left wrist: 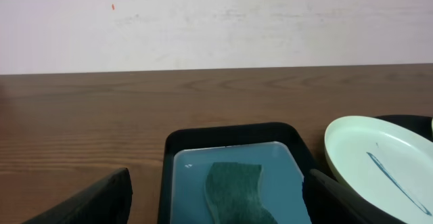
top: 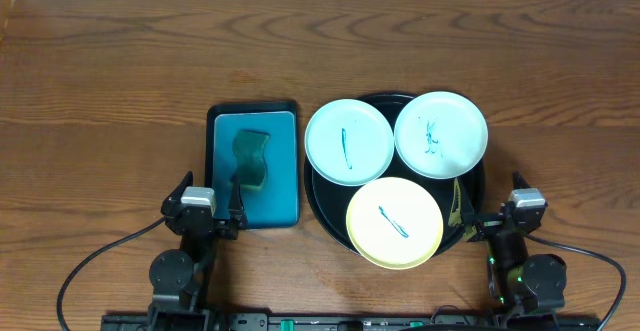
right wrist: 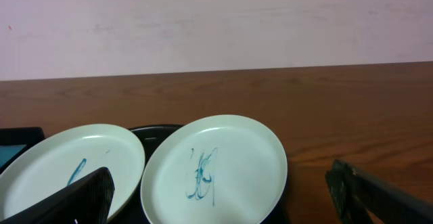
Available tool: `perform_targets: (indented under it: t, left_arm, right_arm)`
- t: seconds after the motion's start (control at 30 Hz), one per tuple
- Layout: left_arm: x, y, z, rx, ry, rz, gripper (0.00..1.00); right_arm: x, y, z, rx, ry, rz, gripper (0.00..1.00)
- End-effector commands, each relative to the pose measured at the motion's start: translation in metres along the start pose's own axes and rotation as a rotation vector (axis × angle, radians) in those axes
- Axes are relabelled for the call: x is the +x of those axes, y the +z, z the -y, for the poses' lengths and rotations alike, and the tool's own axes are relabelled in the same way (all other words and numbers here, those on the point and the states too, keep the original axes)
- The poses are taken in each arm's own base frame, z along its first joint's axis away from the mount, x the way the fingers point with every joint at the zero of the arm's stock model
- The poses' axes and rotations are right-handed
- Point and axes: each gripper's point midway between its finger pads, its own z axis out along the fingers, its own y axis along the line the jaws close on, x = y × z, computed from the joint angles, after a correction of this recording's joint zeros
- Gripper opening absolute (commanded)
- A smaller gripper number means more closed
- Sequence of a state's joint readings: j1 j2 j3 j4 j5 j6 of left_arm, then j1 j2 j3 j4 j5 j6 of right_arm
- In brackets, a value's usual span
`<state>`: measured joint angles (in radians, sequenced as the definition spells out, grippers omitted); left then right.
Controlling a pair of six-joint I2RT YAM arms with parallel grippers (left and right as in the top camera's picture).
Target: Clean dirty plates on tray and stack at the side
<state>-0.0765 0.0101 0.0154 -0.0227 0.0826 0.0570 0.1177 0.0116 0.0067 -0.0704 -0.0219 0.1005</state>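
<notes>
Three plates lie on the round black tray (top: 326,203). Each carries a thin teal scribble: a mint plate (top: 348,142) at the left, a mint plate (top: 440,134) at the right, and a yellow plate (top: 394,223) in front. My left gripper (top: 210,195) is open near the front of a teal tray, holding nothing. My right gripper (top: 490,201) is open at the black tray's front right edge, also holding nothing. The right wrist view shows both mint plates (right wrist: 215,166) (right wrist: 74,163) ahead of the open right gripper (right wrist: 230,207).
A rectangular teal tray (top: 285,186) with a black rim lies left of the black tray and holds a dark green sponge (top: 252,161). In the left wrist view the sponge (left wrist: 233,187) lies between the open fingers (left wrist: 101,200). Bare wood tabletop (top: 120,91) surrounds both trays.
</notes>
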Motion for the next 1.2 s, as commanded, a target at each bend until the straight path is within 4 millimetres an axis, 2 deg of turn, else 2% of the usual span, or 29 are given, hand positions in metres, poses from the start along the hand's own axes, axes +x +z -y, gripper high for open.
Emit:
perform_targets:
  t: [0.0,1.17]
  left_arm:
    - [0.0146,0.0004,0.0014,0.009,0.012,-0.048,0.81]
    - [0.0146,0.0004,0.0014,0.009,0.012,-0.048,0.81]
  right_arm:
    - [0.0007,-0.0002,-0.0002,0.002,-0.013,-0.001,0.99]
    - [0.0007,-0.0002,-0.0002,0.002,-0.013,-0.001,0.99]
